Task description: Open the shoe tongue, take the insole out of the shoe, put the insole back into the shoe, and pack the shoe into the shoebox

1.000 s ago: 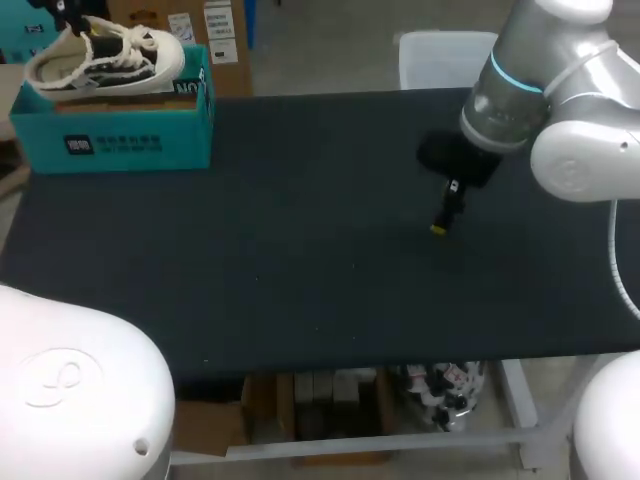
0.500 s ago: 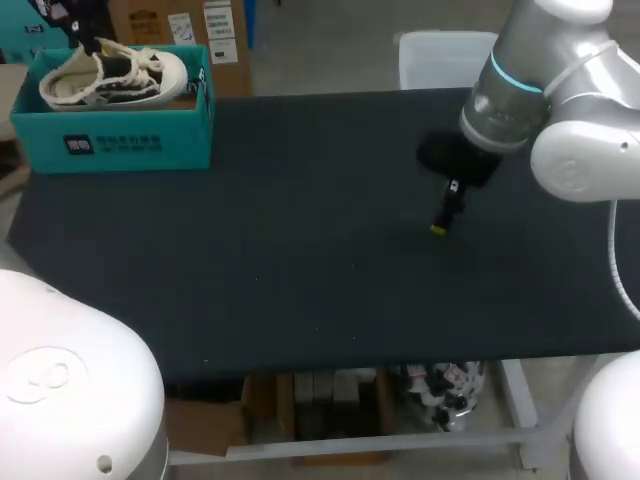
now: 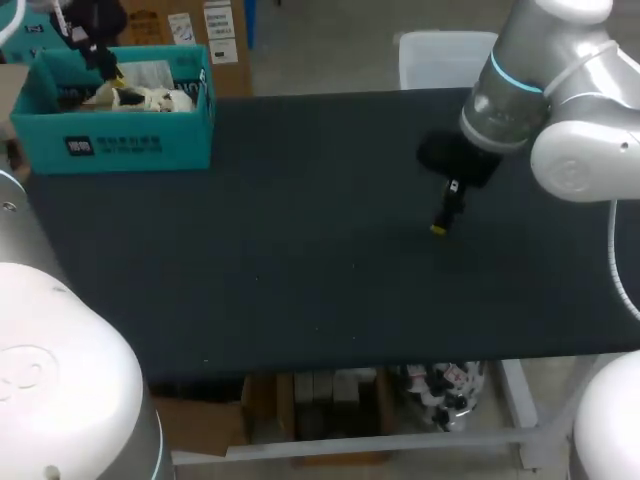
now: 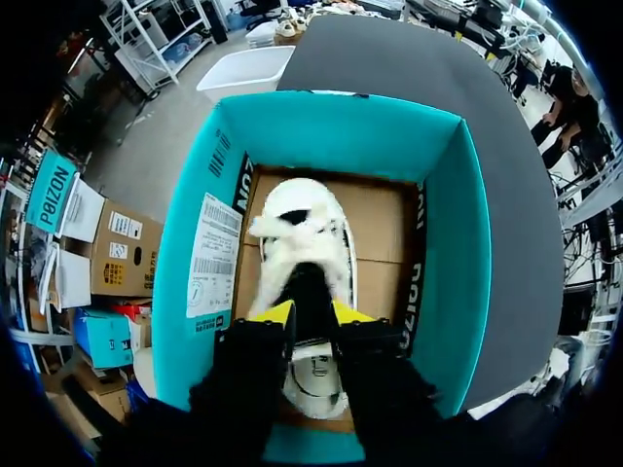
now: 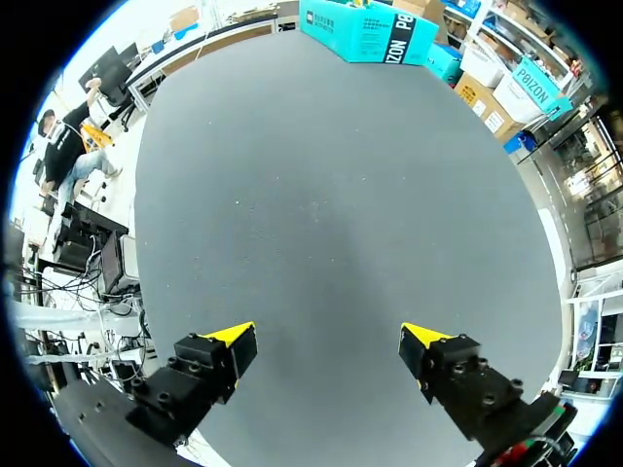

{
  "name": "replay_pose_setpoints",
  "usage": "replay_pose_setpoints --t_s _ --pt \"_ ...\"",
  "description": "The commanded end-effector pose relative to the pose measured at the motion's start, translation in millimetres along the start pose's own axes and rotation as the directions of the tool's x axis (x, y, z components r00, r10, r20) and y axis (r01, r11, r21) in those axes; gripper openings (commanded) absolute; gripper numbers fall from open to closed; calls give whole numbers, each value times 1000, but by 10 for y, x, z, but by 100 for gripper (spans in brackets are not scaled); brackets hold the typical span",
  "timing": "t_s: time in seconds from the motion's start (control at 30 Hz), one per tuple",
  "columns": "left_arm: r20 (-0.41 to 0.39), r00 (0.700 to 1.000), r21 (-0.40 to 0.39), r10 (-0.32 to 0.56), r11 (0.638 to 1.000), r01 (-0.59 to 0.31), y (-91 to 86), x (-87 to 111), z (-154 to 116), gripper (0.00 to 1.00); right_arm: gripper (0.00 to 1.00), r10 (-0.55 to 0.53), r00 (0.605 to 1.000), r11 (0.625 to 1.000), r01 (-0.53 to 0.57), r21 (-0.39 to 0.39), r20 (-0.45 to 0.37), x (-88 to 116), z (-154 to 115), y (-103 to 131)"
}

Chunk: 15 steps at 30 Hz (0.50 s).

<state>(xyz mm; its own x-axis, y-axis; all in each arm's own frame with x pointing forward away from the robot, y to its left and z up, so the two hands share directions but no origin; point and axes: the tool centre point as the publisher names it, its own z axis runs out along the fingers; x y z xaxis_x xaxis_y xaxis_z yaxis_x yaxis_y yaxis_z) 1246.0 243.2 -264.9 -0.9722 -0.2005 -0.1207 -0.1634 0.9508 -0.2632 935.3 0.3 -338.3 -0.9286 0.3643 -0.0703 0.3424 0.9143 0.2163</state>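
Lowered since earlier, the white canvas lace-up shoe (image 3: 145, 99) is sitting inside the teal cardboard shoebox (image 3: 120, 145), upper left of the frame. Left gripper (image 4: 310, 313) is already opening to let go of it; packing is ending. Right gripper (image 5: 329, 339) is idling, splayed and empty.

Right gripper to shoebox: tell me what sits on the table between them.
Nothing: only bare dark table lies between the right gripper and the teal shoebox. The head view shows it, and the right wrist view agrees.
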Motion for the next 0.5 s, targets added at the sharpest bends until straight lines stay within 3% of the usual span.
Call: replay_pose_setpoints --t_s 0.03,0.17,0.5 --pt "-127 992 -2 6 1000 -6 -30 -22 -60 100 100 -1 1000 1000 1 2 -1 2 -4 -4" --pt "-109 994 1 16 1000 -16 -101 64 -180 100 100 -1 1000 1000 1 2 -1 2 -4 -4" --pt "-59 997 -11 49 999 -50 -514 321 -633 100 100 -1 1000 1000 1 2 -1 2 -4 -4"
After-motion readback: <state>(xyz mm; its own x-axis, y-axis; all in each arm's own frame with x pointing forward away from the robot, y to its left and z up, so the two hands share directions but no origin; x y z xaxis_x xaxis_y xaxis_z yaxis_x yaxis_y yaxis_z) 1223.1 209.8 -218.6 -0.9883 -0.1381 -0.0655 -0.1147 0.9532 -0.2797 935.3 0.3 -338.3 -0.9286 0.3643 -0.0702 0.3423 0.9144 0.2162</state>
